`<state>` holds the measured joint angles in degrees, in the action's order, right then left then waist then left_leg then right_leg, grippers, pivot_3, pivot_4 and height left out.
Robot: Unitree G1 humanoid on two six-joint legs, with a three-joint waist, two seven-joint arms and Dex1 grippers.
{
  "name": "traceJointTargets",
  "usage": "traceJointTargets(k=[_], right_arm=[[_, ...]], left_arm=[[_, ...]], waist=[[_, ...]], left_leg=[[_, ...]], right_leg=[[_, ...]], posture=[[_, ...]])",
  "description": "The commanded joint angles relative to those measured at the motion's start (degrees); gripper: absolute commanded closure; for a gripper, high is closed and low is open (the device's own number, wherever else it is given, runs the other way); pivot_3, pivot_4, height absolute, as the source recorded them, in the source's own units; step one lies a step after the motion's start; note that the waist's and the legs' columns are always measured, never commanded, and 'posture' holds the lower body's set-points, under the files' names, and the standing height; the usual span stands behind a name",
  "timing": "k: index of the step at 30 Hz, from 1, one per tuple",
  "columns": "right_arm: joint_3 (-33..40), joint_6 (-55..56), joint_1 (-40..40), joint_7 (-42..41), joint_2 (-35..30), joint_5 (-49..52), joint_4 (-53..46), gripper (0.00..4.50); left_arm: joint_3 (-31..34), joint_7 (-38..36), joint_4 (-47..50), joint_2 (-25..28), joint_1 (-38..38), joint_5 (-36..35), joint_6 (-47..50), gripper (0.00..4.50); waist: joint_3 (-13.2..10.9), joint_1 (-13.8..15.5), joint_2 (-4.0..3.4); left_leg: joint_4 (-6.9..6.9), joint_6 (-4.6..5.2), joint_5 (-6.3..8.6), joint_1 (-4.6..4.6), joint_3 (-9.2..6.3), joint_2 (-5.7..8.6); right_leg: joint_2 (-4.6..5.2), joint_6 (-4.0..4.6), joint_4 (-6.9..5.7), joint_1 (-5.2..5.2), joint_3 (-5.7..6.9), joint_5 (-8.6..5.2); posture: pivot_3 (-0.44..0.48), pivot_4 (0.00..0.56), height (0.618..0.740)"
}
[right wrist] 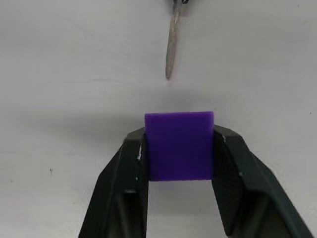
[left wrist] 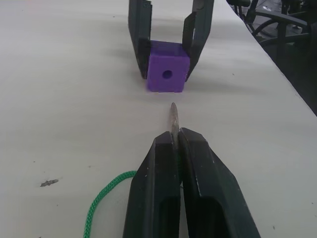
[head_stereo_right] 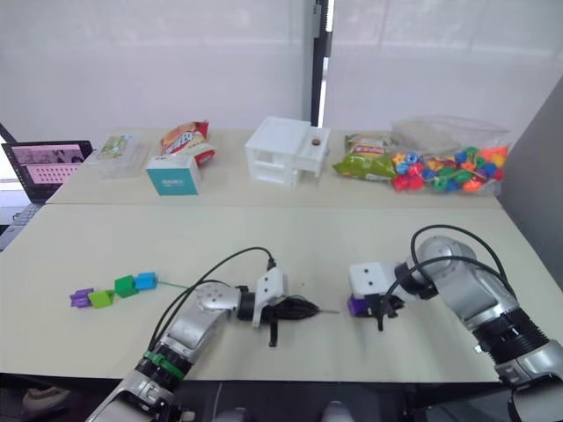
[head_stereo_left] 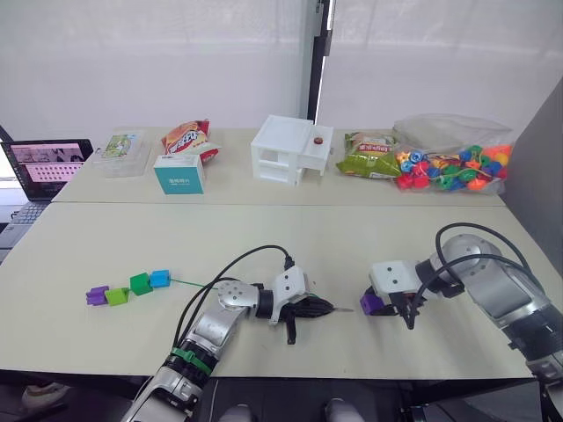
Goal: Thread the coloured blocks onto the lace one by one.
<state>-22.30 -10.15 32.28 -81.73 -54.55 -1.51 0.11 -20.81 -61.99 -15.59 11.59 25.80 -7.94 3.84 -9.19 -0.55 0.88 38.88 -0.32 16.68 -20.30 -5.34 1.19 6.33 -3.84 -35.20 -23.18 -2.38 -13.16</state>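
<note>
Blocks: four threaded (head_stereo_left: 128, 287) | right gripper (right wrist: 178, 148) clamps fifth purple block (right wrist: 179, 145) | left gripper (left wrist: 177, 144) pinches lace tip (left wrist: 174, 118)

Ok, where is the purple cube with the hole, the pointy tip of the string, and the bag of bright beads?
purple cube (left wrist: 167, 74), left wrist view, on its front face beside the hole.
lace tip (left wrist: 174, 118), left wrist view, on the stiff greyish tip.
bag of beads (head_stereo_left: 453, 167), left eye view, on the bag's middle.

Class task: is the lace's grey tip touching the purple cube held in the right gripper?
Apart. The left wrist view shows bare table between the lace tip and the purple cube.
</note>
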Motion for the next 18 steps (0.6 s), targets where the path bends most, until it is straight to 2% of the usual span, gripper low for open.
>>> traceJointTargets(k=[1, 9, 18], right_arm=[[1.0, -5.2, 0.1, -0.3, 0.5, 0.6, -3.2, 3.33], [2.0, -12.9, -2.4, 1.1, 1.4, 1.7, -7.7, 3.33], [1.1, -13.3, -2.4, 2.6, 1.6, -0.3, -6.6, 3.33]], left_arm=[[0.0, 0.6, 0.5, -0.8, -0.3, -0.4, -0.1, 4.5], [-0.1, 0.6, 0.1, -1.5, 0.1, -0.4, -0.6, 4.5], [1.1, 0.4, 1.4, -1.2, 0.1, -1.7, 0.1, 4.5]], waist=[[0.0, 0.0, 0.0], [0.0, 0.0, 0.0], [0.0, -0.1, 0.0]], left_leg=[[0.0, 0.0, 0.0, 0.0, 0.0, 0.0], [0.0, 0.0, 0.0, -0.02, -0.01, 0.01], [0.0, 0.0, 0.0, -0.01, -0.01, 0.0]], right_leg=[[0.0, 0.0, 0.0, 0.0, 0.0, 0.0], [0.0, 0.0, -0.01, -0.02, 0.0, 0.0], [0.0, 0.0, -0.01, -0.01, 0.01, 0.0]], posture=[[0.0, 0.15, 0.74], [0.0, 0.15, 0.74], [0.0, 0.15, 0.74]])
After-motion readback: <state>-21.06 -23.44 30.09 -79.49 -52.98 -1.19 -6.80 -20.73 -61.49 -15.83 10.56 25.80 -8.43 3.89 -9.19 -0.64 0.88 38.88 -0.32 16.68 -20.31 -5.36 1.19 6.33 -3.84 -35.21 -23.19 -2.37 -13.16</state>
